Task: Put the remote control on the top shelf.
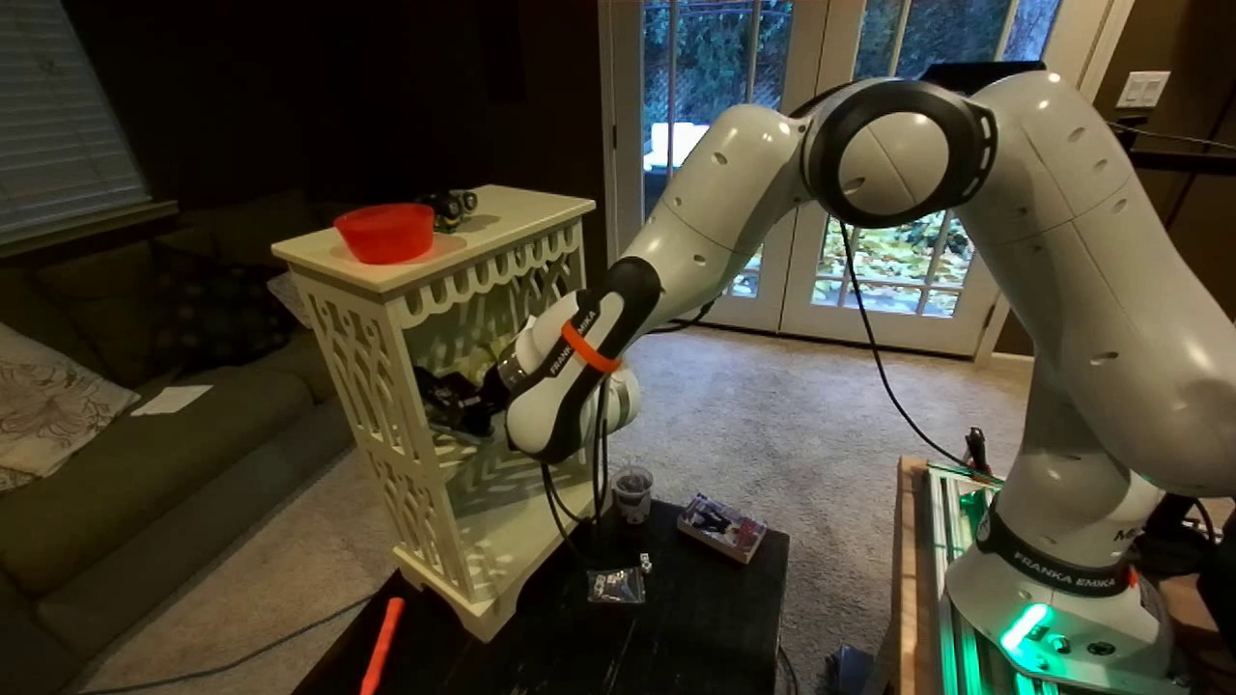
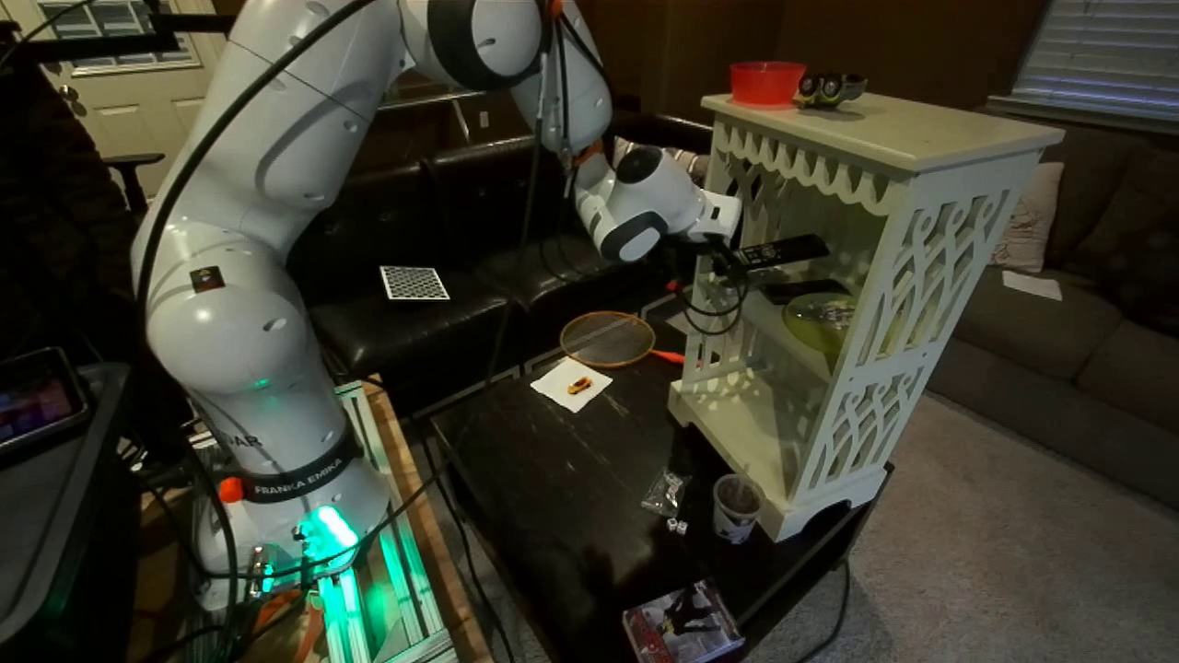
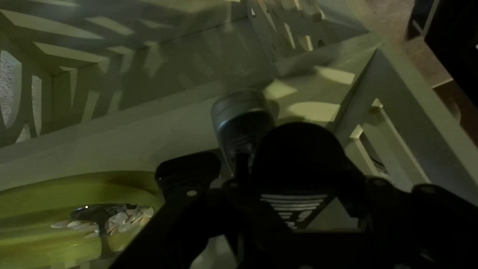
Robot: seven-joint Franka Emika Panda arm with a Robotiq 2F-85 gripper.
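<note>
Nearly done, I judge: the claw [image 2: 734, 261] looks clamped on the remote control [image 2: 785, 250], in the opening of the shelf stand [image 2: 746, 424], right of centre in an exterior view — setting it on the top shelf [image 2: 939, 124] inside the stand and letting go remain. The dark desk [image 2: 543, 470] carries the stand — pale carpet [image 2: 1022, 534] lower right, black sofa [image 2: 479, 198] upper left.

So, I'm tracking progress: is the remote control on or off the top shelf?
Off: an exterior view shows the remote control in the gripper, just above the top shelf inside the stand.
</note>
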